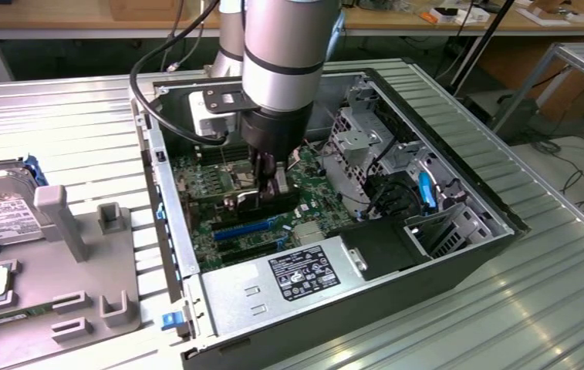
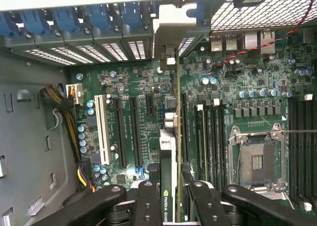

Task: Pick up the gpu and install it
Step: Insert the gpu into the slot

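Currently the pincer [image 2: 171,201] grips the gpu [image 2: 167,137] edge-on, seemingly at a motherboard [image 2: 237,87] slot.

Exterior view: from high up and off to one side, at middling range, looking down into an open computer case [image 1: 165,208] lying on a ribbed metal table [image 1: 65,123], with the arm [image 1: 283,46] at centre. Wrist view: close, looking straight down past the gripper [image 2: 171,189] onto the motherboard [image 2: 247,112]. Both views share that motherboard and the clamped graphics card [image 2: 167,151].
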Robot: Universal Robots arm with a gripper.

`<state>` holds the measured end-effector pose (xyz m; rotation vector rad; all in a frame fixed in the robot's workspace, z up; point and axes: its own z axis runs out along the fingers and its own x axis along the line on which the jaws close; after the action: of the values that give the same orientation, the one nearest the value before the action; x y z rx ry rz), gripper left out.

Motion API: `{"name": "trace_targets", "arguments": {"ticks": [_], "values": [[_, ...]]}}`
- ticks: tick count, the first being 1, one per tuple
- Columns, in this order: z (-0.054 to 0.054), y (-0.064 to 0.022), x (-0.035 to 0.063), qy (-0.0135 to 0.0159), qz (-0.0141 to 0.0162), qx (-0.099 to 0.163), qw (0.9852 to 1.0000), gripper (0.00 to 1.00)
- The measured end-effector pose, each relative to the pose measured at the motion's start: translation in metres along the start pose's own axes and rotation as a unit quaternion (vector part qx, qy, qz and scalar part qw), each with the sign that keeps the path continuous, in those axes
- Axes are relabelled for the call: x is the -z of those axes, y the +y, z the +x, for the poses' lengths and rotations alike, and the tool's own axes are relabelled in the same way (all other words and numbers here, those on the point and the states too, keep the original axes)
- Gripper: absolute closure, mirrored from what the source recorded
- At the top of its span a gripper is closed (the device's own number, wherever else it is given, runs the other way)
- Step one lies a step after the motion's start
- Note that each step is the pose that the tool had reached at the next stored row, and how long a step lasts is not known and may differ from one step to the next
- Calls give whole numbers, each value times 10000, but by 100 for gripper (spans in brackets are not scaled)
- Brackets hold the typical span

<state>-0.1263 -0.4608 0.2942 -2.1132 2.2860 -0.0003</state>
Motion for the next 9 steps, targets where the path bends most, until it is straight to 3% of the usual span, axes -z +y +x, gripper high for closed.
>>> {"name": "trace_targets", "arguments": {"ticks": [9], "values": [[4, 42, -8, 0, 2, 0, 10000, 73]]}}
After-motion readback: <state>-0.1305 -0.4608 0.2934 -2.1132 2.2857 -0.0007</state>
